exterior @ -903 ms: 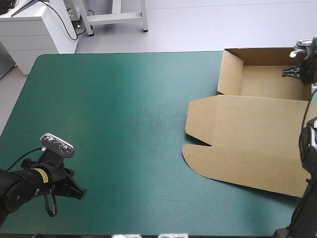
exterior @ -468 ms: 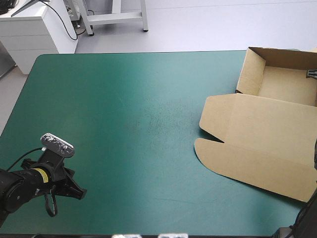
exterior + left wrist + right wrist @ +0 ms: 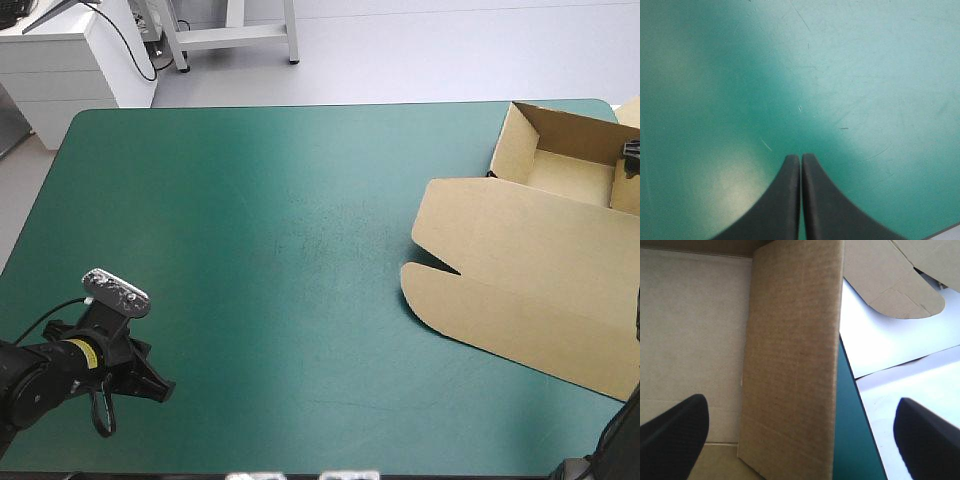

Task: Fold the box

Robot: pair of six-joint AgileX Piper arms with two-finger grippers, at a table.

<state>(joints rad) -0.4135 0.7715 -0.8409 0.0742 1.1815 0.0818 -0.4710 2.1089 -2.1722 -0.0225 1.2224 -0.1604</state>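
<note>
Over bare teal-green table (image 3: 250, 250), near its front left corner, the left gripper (image 3: 800, 159) hangs closed and empty. At the far right corner the brown box (image 3: 520, 262) lies as an open tray, lid flat; the right gripper (image 3: 800, 405), spread wide, straddles one wall.

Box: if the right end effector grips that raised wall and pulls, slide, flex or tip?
Likely slides whole: the box is thin board lying on the smooth teal-green cover, so probably light. The raised wall inside the open right end effector may flex at its fold. The flat lid would probably droop if lifted.
</note>
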